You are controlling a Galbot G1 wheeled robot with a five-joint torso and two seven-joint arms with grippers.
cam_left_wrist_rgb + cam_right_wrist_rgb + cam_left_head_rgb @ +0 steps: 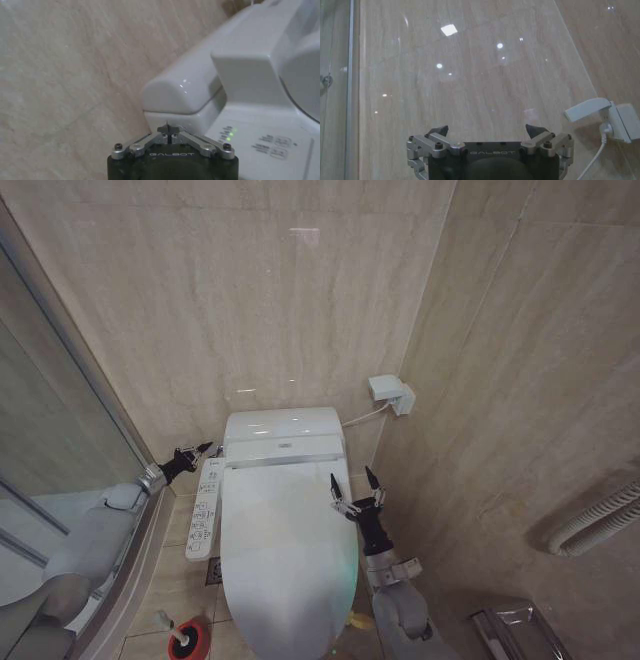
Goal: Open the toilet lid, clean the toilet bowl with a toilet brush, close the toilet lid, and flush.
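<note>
Toilet lid (pixel 285 560) lies down flat over the toilet bowl (pixel 345 605); toilet brush (pixel 172 632) stands in its red holder (pixel 190 641) on the floor at the left, so either nothing has begun or only the flush is left. Left gripper (pixel 203 448), fingers pressed together, points at the tank's left side near the button panel (pixel 204 508); right gripper (pixel 355 485) is raised beside the lid's right edge, fingers spread, empty.

Glossy white toilet lid (pixel 285 555); beige veined wall tiles (pixel 250 290); red holder cup (pixel 190 641); black gripper fingers (pixel 369 478).
</note>
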